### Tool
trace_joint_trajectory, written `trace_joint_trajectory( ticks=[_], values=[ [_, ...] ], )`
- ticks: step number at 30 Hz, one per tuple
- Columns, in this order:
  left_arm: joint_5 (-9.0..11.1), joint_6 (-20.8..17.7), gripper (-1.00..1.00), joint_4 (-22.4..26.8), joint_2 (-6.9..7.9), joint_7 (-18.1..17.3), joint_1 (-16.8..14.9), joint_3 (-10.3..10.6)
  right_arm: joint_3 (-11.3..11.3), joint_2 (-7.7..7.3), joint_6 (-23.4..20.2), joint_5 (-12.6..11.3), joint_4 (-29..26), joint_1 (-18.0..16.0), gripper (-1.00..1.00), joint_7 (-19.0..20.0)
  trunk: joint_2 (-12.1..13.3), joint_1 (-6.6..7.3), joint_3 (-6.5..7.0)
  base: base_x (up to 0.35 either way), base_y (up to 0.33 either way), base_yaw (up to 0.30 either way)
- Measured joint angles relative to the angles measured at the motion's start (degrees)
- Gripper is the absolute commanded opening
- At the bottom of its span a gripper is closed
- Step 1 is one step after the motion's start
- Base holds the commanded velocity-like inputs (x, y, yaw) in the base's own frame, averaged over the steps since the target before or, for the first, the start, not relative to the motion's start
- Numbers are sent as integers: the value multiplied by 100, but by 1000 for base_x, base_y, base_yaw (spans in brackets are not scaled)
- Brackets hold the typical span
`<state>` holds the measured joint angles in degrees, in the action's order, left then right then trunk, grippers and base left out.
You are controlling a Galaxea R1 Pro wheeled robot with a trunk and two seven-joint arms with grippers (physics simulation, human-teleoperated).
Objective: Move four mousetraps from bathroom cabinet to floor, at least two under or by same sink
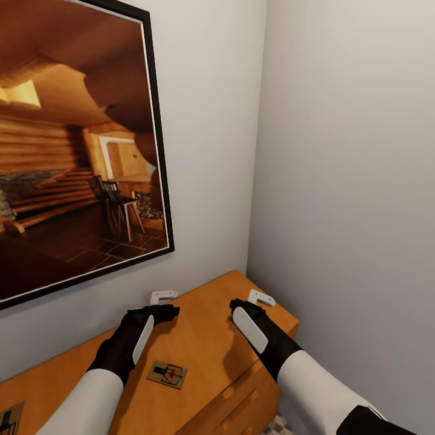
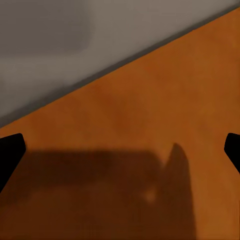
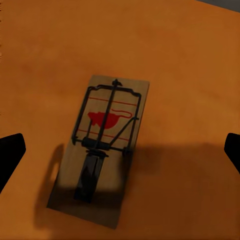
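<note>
**Two tools hover over cabinet top, mousetraps lying flat**

Head view: the left tool and right tool hang above the flat tabletop of the honey-orange cabinet, which stands in a corner of grey walls. A mousetrap lies flat on the wood, on the near side of the two tools, nearer the left arm. A second mousetrap lies at the view's edge, well apart from the left tool on its outer side. A large black-framed picture of a log interior hangs on the wall ahead of the left tool. A patch of patterned bathroom floor shows beneath the right arm, beside the drawer fronts.

Left wrist view: the left tool's fingertips stand wide apart over bare orange wood where it meets the grey wall, holding nothing.

Right wrist view: the right tool's fingertips are spread wide, empty, with a mousetrap between them, lying flat below, red mark and dark spring up.
</note>
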<state>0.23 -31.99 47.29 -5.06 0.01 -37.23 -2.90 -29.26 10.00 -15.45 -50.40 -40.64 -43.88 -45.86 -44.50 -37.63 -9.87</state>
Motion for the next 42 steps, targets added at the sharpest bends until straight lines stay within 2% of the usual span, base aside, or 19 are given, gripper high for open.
trace_joint_trajectory(
  ticks=[6, 11, 16, 22, 29, 37, 42],
  values=[
    [0, 3, 100, 0, 1, 0, 0, 0, -90, 0, 0, 1, 0, 0, 100, 10, 0, 0, 0, 0, 0, 0],
    [0, 5, 100, 0, 2, -1, 0, 0, -378, 0, 4, -8, -5, 0, 100, 14, 0, 0, 0, 0, 0, 0],
    [0, 5, 100, 0, 2, -1, 0, 0, -532, 0, 7, -13, -8, 1, 100, 20, 0, 0, 0, 0, 0, 0],
    [0, 5, 100, 0, 2, -1, 0, 0, -574, 0, 8, -14, -9, 1, 100, 30, 0, 0, 0, 0, 0, 0],
    [0, 5, 100, 0, 2, -1, 0, 0, -579, 0, 4, -11, -8, 1, 100, 383, 0, 0, 0, 0, 0, 0],
    [0, 5, 100, 0, 1, -1, 0, 0, -580, 0, 2, 10, -4, 0, 100, 515, 0, 0, 0, 0, 0, 0],
    [-3, 5, 100, 0, 2, 3, 0, 0, -580, 0, 2, 13, -6, 1, 100, 530, -199, -109, -90, 0, 0, 0]
  ],
)
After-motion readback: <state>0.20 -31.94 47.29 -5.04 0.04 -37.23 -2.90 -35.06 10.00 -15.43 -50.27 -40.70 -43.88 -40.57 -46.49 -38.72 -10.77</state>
